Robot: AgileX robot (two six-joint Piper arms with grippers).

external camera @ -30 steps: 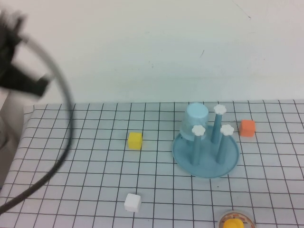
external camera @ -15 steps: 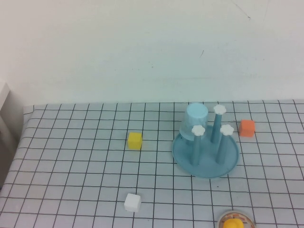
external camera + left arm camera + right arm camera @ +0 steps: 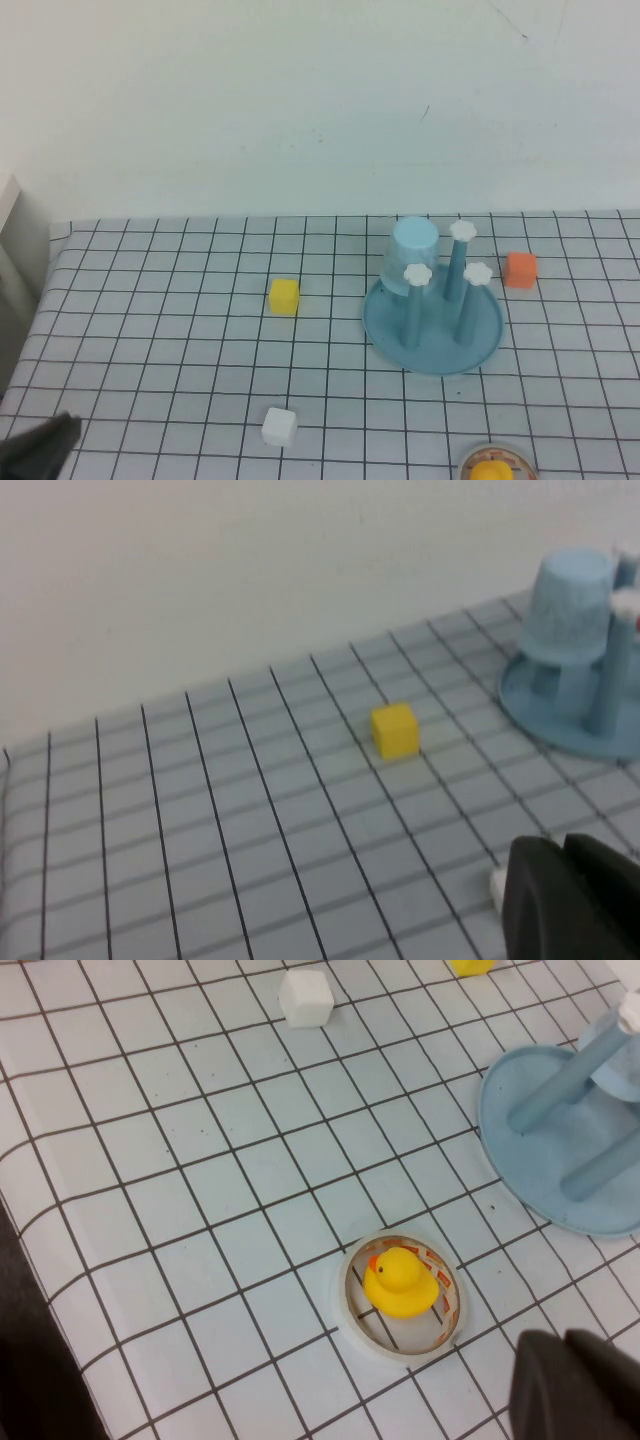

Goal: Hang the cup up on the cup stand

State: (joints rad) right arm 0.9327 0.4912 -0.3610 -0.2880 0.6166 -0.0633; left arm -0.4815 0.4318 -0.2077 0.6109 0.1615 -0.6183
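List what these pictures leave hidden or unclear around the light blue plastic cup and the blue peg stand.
- Fourth peg of the round blue cup stand: high view, covered by the upturned light blue plastic cup.
- Yellow rubber duck in its white ring: high view, cut off by the bottom edge.
- Left gripper: left wrist view, cut off at the corner, shut.
- Right gripper: right wrist view, cut off too, shut.
- Small white cube: left wrist view, mostly behind the left gripper.

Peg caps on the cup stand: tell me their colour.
White peg caps, flower-shaped, clearest in the high view.
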